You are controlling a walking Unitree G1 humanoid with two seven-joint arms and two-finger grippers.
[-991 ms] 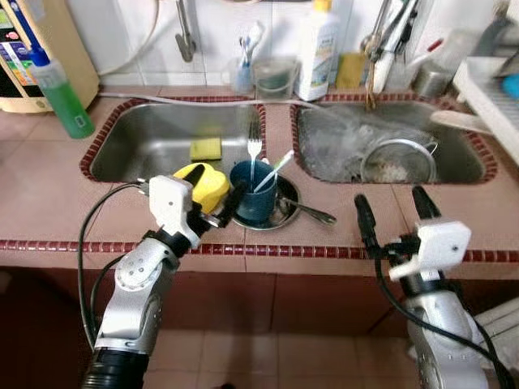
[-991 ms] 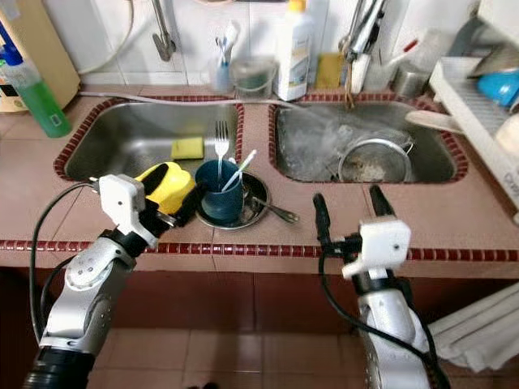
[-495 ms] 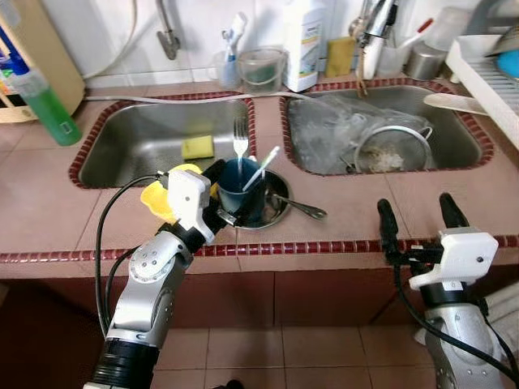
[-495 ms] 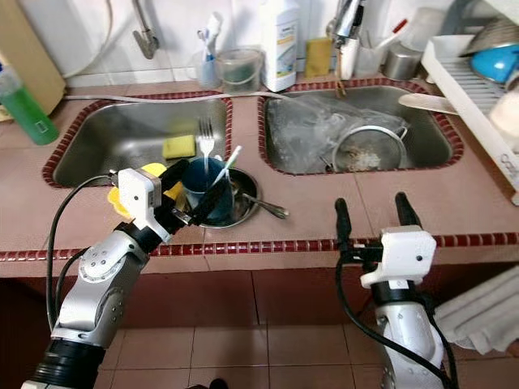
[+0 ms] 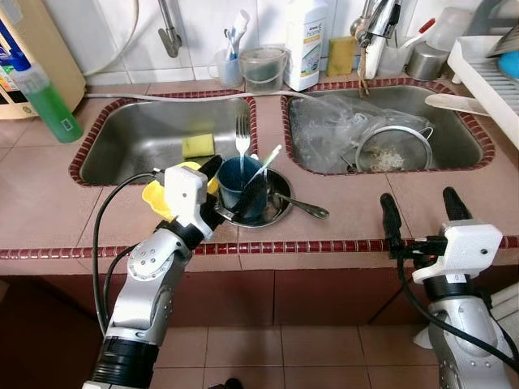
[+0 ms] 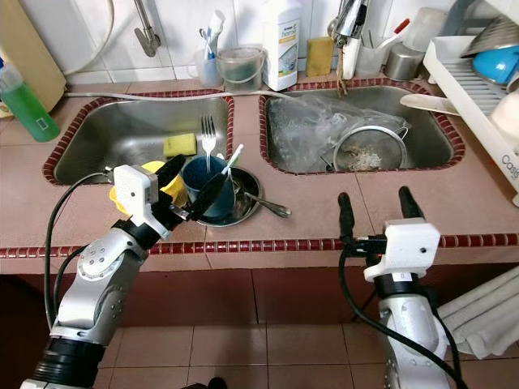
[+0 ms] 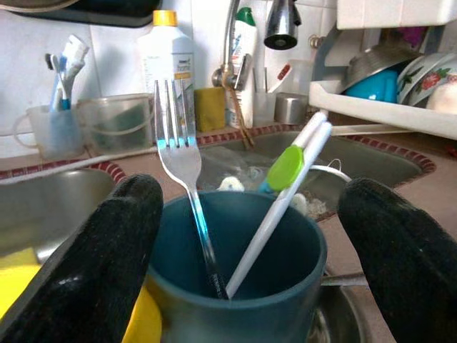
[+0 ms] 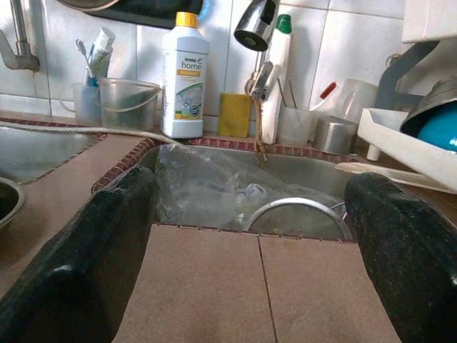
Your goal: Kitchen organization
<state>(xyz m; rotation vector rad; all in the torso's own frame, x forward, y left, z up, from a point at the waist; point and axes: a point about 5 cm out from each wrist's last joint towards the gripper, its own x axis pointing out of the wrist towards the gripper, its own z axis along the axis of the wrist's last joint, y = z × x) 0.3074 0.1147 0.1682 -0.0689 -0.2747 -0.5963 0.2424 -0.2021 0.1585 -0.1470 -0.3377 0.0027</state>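
- Between the two sinks, on the tiled surface point(image 5: 49, 194), a blue cup point(image 5: 243, 188) stands on a small metal plate point(image 5: 280, 209), holding a fork point(image 5: 242, 136) and a white-green utensil point(image 5: 268, 162).
- Left pincer point(image 5: 231, 188) is spread wide, one finger on each side of the cup, not closed on it.
- Yellow object point(image 5: 156, 197) sits just beside the cup.
- Right pincer point(image 5: 420, 212) hovers wide over the surface's front edge, holding nothing.

The tiled counter point(image 5: 49, 194) carries a steel plate point(image 5: 280, 212) and green bottle point(image 5: 50, 101).
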